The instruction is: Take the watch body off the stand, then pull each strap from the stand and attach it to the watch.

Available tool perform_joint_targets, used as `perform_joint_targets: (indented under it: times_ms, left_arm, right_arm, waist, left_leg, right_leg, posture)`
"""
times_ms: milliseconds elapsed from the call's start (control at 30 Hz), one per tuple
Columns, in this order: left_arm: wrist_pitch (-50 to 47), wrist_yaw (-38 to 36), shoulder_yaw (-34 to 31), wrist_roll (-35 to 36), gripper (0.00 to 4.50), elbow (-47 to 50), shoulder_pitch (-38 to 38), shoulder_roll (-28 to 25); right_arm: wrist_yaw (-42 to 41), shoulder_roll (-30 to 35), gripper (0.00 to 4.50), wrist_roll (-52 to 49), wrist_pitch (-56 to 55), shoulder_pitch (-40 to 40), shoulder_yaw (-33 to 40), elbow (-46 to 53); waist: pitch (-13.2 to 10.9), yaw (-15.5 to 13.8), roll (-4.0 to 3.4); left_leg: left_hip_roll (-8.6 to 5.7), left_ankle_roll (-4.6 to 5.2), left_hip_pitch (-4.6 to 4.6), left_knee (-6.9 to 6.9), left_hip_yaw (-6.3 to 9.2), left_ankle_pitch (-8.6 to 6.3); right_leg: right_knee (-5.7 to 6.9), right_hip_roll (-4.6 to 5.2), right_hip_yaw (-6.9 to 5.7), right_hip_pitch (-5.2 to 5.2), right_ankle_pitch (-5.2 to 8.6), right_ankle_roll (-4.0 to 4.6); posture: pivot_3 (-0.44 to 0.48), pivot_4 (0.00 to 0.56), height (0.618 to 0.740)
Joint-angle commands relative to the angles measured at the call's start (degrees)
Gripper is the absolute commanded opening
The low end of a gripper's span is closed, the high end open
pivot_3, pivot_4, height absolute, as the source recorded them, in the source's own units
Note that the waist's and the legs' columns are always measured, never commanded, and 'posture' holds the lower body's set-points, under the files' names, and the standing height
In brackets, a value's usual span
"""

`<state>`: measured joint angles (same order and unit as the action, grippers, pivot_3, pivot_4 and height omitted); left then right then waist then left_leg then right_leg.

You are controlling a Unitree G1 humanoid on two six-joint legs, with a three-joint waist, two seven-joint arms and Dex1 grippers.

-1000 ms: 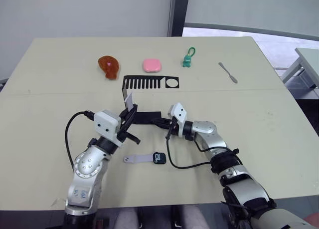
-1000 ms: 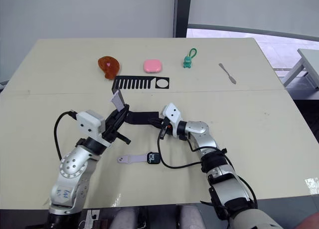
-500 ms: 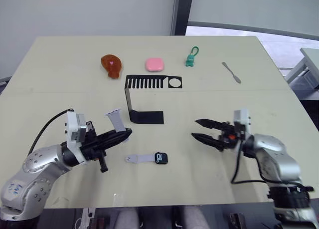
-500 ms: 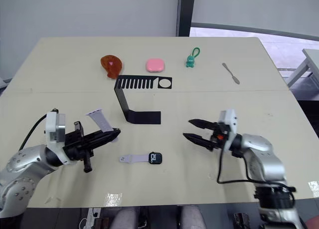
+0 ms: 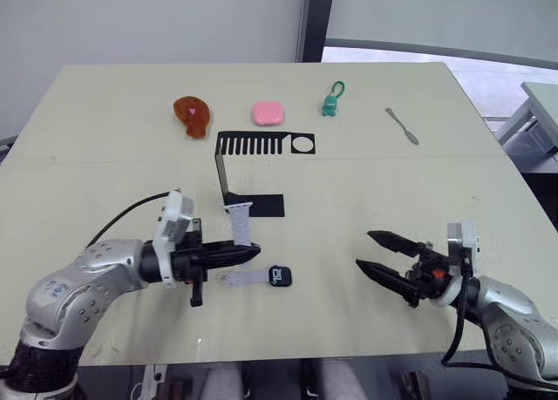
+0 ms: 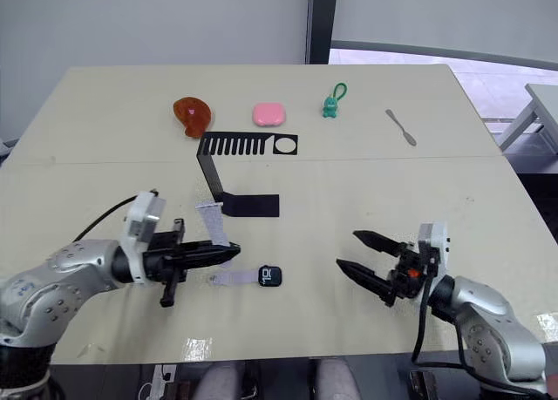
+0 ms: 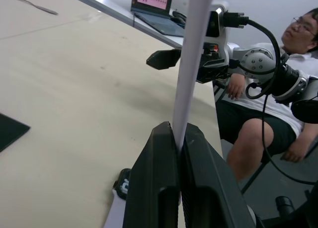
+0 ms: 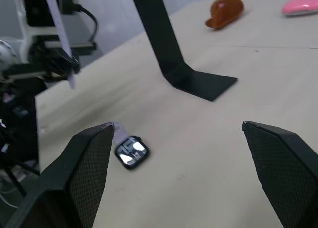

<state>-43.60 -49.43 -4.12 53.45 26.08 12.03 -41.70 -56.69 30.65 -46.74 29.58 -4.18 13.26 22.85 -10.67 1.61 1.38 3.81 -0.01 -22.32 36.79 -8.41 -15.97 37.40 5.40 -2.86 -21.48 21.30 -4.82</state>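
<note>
Left gripper (image 5: 248, 253) moved toward watch body (image 5: 279, 276), jaws pinching one strap (image 5: 241, 225), right gripper (image 5: 373, 254) jaws open.

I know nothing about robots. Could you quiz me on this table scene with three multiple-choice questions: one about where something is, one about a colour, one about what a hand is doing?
1. Where does the watch body lie?
A. hung on the stand
B. on the table in front of the stand
C. beside the spatula-like tool

2. What colour is the rounded case at the far side of the table?
A. pink
B. blue
C. yellow

3. What is the left hand doing?
A. open and empty
B. pressing on the stand
C. pinching a pale strap

Answers:
1 B, it rests flat on the table, near side of the stand, one strap attached.
2 A, it is pink.
3 C, the left wrist view shows the strap clamped between its fingers.
</note>
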Motion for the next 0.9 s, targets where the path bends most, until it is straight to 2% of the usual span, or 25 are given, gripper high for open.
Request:
perform_joint_targets:
  times_ms: [33, 200, 333, 800, 900]
  left_arm:
    - [-2.19, 1.99, 2.57, 0.49, 0.0, -0.56, 3.33, 2.67]
    - [-5.3, 4.06, 5.03, 1.67, 0.0, -0.78, 5.14, 6.71]
    - [-8.75, 4.42, 5.48, 3.87, 0.0, -0.46, 5.08, 7.86]
    - [-15.45, 9.71, 3.53, 9.59, 0.0, -0.02, 6.81, 10.18]
    - [-16.12, 10.71, 3.24, 10.61, 0.0, 0.11, 7.11, 10.51]
  right_arm:
    - [3.74, -2.72, 4.37, -6.29, 4.3, 0.78, -3.83, 5.88]
    - [11.67, -9.32, 4.37, -9.52, 6.55, 4.47, -8.22, 7.22]
    - [18.17, -14.37, 4.37, -13.89, 10.27, 8.79, -10.76, 6.52]
    - [23.1, -17.49, 4.37, -18.24, 13.24, 15.98, -14.02, 6.18]
    - [22.83, -17.59, 3.5, -18.04, 12.92, 16.27, -14.41, 5.93]
  waist:
    - [0.0, -0.03, 0.0]
    - [0.0, 0.02, 0.01]
    - [0.0, 0.03, 0.01]
    - [0.0, 0.07, 0.02]
    - [0.0, 0.04, 0.02]
  left_leg:
    - [-0.01, 0.01, 0.0, 0.02, 0.0, 0.01]
    - [-0.01, 0.01, -0.03, 0.05, 0.02, 0.01]
    - [0.01, 0.0, -0.04, 0.1, 0.02, 0.02]
    - [-0.01, 0.03, -0.08, 0.14, 0.05, 0.02]
    - [-0.01, 0.03, -0.08, 0.15, 0.05, 0.02]
  right_leg:
    - [0.02, 0.01, 0.0, 0.0, 0.0, 0.0]
    - [0.03, -0.01, 0.0, -0.02, 0.0, -0.01]
    - [0.07, -0.01, 0.0, -0.04, 0.0, -0.01]
    - [0.07, 0.0, 0.01, -0.06, 0.0, -0.01]
    - [0.07, 0.0, 0.01, -0.06, 0.0, -0.01]
  posture:
    - [0.0, 0.15, 0.74]
    - [0.0, 0.15, 0.74]
    - [0.0, 0.15, 0.74]
    - [0.0, 0.15, 0.74]
    - [0.0, 0.15, 0.74]
